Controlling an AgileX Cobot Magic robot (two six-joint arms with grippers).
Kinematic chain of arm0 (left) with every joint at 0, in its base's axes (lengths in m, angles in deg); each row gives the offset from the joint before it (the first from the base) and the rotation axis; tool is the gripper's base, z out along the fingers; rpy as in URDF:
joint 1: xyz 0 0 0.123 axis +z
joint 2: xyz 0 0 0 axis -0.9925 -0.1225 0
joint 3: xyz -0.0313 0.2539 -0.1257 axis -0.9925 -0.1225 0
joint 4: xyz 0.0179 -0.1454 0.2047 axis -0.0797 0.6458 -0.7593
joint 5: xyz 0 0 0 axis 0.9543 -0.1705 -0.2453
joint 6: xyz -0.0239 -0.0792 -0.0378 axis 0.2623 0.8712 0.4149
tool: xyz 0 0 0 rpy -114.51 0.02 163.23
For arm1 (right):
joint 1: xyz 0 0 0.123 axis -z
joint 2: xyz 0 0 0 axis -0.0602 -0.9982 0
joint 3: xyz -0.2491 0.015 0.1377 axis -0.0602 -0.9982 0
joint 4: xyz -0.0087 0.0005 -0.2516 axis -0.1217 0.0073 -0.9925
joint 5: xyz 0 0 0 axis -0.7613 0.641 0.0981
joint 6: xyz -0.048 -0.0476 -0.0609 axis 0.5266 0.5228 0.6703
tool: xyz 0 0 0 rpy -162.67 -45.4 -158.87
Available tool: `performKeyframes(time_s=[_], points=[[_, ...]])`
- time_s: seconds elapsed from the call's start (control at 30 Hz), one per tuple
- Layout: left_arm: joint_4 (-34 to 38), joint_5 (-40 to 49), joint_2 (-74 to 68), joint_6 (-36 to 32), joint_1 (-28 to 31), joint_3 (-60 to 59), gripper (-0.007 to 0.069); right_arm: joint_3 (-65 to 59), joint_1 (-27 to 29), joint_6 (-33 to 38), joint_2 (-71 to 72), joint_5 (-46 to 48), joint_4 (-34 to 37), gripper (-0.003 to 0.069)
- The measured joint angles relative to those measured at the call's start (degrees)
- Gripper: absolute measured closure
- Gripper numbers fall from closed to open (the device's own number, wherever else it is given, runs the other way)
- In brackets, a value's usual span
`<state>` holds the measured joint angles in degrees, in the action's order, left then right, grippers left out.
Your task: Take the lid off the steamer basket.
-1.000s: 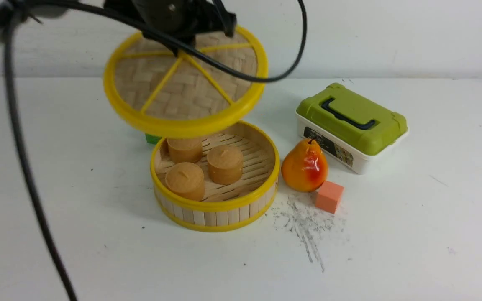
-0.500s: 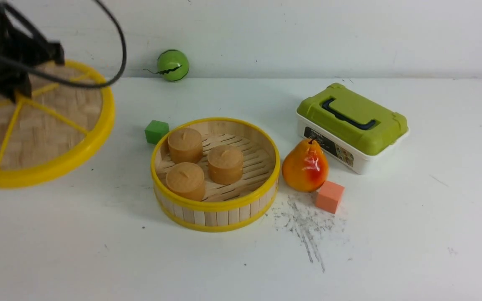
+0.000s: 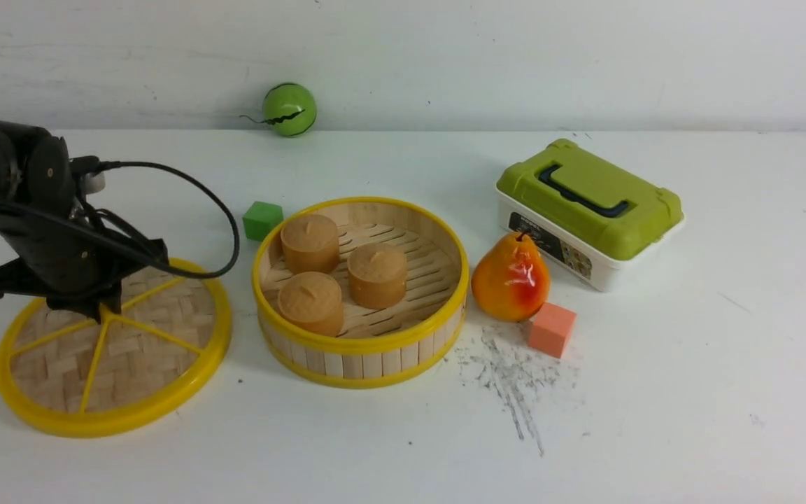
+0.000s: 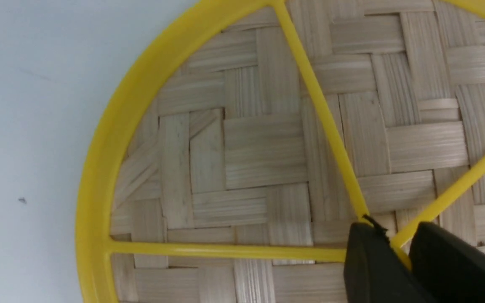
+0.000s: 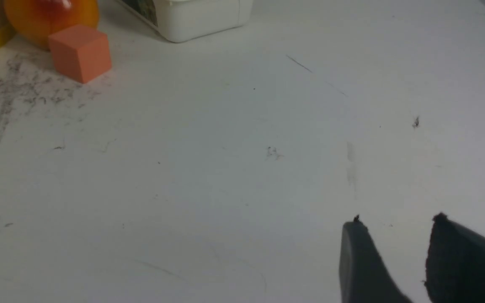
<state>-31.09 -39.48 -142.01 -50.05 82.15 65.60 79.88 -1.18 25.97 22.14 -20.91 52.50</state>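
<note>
The lid (image 3: 137, 364), woven bamboo with a yellow rim and spokes, sits low at the table's left side, apart from the steamer basket (image 3: 361, 344). Whether it rests fully on the table I cannot tell. My left gripper (image 3: 99, 311) is shut on the lid's centre where the spokes meet. The left wrist view shows the lid (image 4: 263, 151) close up, with the left gripper (image 4: 394, 240) clamped on the yellow hub. The steamer basket stands uncovered mid-table and holds three brown round cakes (image 3: 375, 273). My right gripper (image 5: 396, 221) is open over bare table and does not show in the front view.
A green cube (image 3: 262, 220) lies just behind the basket's left side. To the right of the basket stand a pear (image 3: 510, 278), an orange cube (image 3: 551, 329) and a white box with a green lid (image 3: 588, 203). A green ball (image 3: 290, 109) rests by the back wall.
My left gripper has carried the lid from above the basket leftward and then down to the table beside it. The basket and other objects stayed put.
</note>
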Motion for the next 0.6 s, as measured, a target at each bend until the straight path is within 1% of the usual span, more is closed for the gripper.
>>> performKeyframes(time_s=[0.03, 0.1, 0.13, 0.2, 0.23, 0.27, 0.33, 0.47, 0.5, 0.53, 0.6], points=[[-0.04, -0.37, 0.0, 0.0, 0.0, 0.0, 0.0519, 0.0, 0.0, 0.0, 0.0, 0.0, 0.0, 0.0419], [0.08, -0.73, 0.0, 0.0, 0.0, 0.0, 0.0489, 0.0, 0.0, 0.0, 0.0, 0.0, 0.0, 0.0419], [0.27, -0.89, 0.0, 0.0, 0.0, 0.0, 0.0462, 0.0, 0.0, 0.0, 0.0, 0.0, 0.0, 0.0419], [0.8, -1.01, 0.0, 0.0, 0.0, 0.0, 0.0382, 0.0, 0.0, 0.0, 0.0, 0.0, 0.0, 0.0419], [0.86, -1.01, 0.0, 0.0, 0.0, 0.0, 0.0375, 0.0, 0.0, 0.0, 0.0, 0.0, 0.0, 0.0419], [1.15, -0.67, 0.66, 0.0, 0.0, 0.0, 0.0323, 0.0, 0.0, 0.0, 0.0, 0.0, 0.0, 0.0419], [1.35, -0.24, 2.4, -0.39, 0.0, 0.0, 0.0291, 0.0, 0.0, 0.0, 0.0, 0.0, 0.0, 0.0419], [3.13, -0.06, 8.83, -2.72, 0.0, 0.06, 0.0303, 0.0, 0.0, 0.0, 0.0, 0.0, 0.0, 0.0419], [5.48, -0.11, 13.57, -4.63, 0.0, 0.35, 0.0337, 0.0, 0.0, 0.0, 0.0, 0.0, 0.0, 0.0419], [5.84, -0.17, 14.23, -4.94, 0.0, 0.41, 0.0348, 0.0, 0.0, 0.0, 0.0, 0.0, 0.0, 0.0419], [11.28, -2.02, 23.0, -9.35, 0.0, 0.56, 0.043, 0.0, 0.0, 0.0, 0.0, 0.0, 0.0, 0.0419]])
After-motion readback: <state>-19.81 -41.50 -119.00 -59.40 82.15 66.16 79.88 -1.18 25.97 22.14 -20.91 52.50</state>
